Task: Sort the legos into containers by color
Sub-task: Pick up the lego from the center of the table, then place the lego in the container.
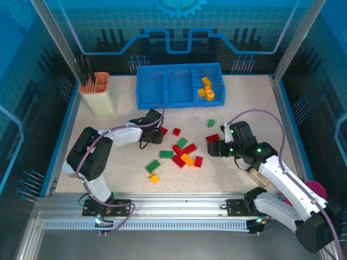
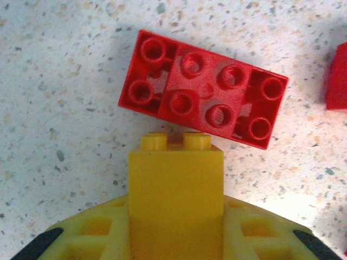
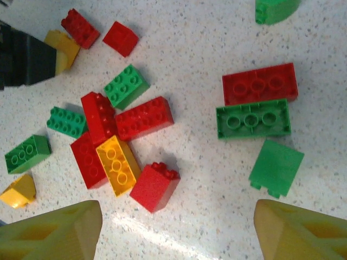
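Between the left gripper's (image 1: pixel 156 131) fingers sits a yellow lego brick (image 2: pixel 176 184), studs pointing away from the wrist. The jaws are clamped on its two sides. The brick looks low, at or just above the speckled table (image 2: pixel 54 81). Just past the brick's studs lies a red eight-stud brick (image 2: pixel 203 111), slightly askew, very close to or touching the held one. Another red brick (image 2: pixel 337 78) lies further to the hand's right.

Well ahead of this hand, at the far side of the table, stands the long blue bin (image 1: pixel 162 103) with three compartments. Its right compartment (image 1: pixel 219 81) holds several orange-yellow bricks (image 1: pixel 206 89).

To the right of the left hand lies the main scatter of red, green and yellow bricks (image 3: pixel 119 141). The right gripper (image 3: pixel 176 211) hovers above them, its fingers wide apart with nothing between them. A green plate-like brick (image 3: pixel 276 168) lies just ahead of its right finger, with a green brick (image 3: pixel 252 119) and a red one (image 3: pixel 260 84) beyond.

The step in hand appears to be the pick-up of a yellow brick. The next move likely calls for lifting straight up, so the red neighbour is not dragged along. Then comes a carry forward and to the right, to release over the compartment with the yellow bricks.
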